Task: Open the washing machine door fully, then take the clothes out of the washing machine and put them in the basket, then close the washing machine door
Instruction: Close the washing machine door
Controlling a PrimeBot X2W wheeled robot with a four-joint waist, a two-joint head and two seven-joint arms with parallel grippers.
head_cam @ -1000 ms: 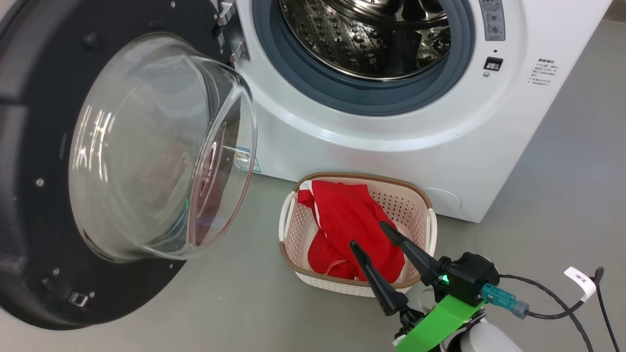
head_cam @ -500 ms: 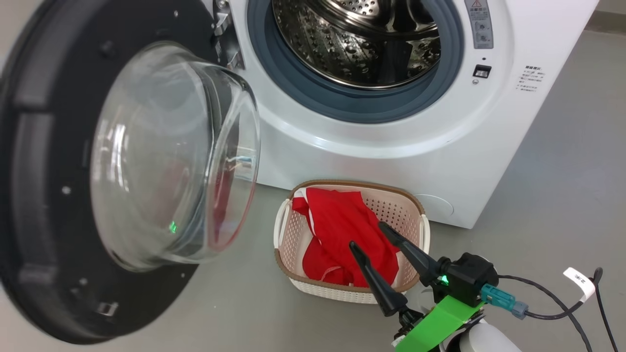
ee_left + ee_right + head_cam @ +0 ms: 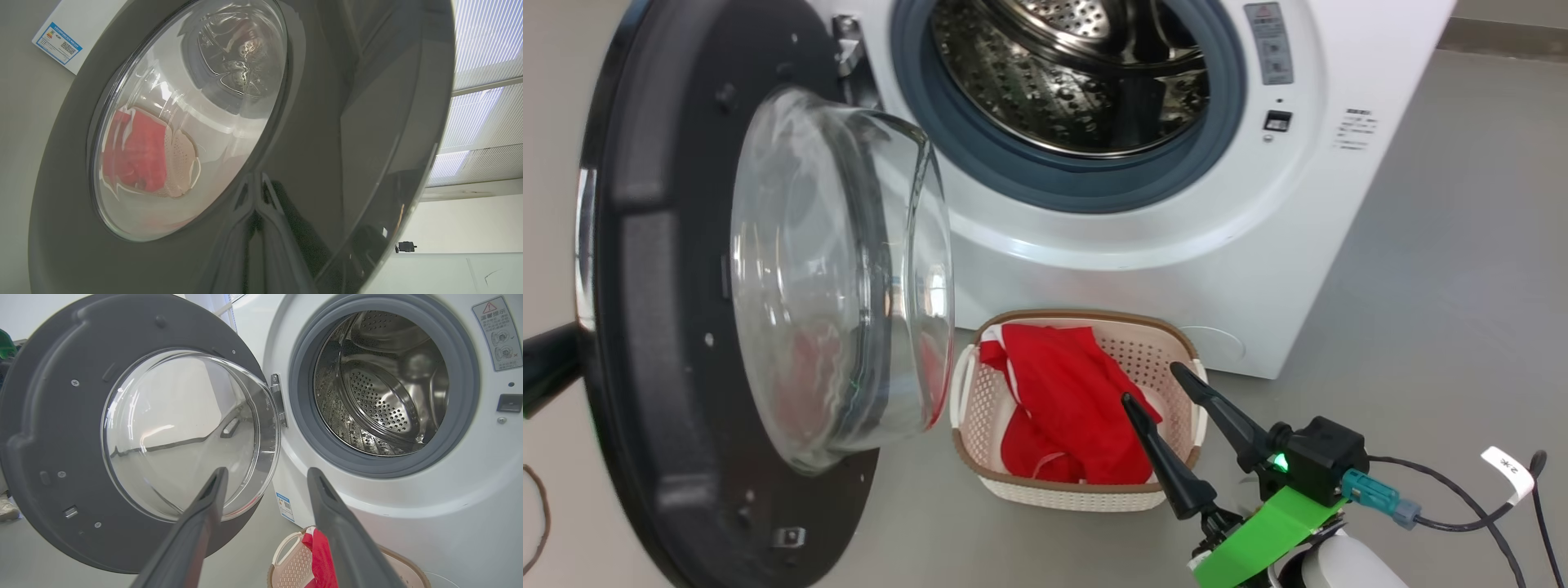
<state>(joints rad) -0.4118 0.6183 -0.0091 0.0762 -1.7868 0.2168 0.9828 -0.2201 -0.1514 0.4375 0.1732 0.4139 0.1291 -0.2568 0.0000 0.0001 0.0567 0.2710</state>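
Touching washing machine door (image 3: 327, 122) rim, left tool (image 3: 258, 179) pressed together; right tool (image 3: 1152, 382) spread near basket (image 3: 1086, 317).

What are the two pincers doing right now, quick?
Left pincer: shut, holding nothing, tips at the washing machine door.
Right pincer: open, empty, near the basket.

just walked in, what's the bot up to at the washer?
Shut left gripper rests against the outer face of the round, glossy black-rimmed glass washing machine door, which stands open. Open right gripper hangs empty by the cream perforated plastic basket, where the bright red fabric clothes lie. What shows of the steel drum in the white front-loading washing machine looks empty, so closing the door seems next.
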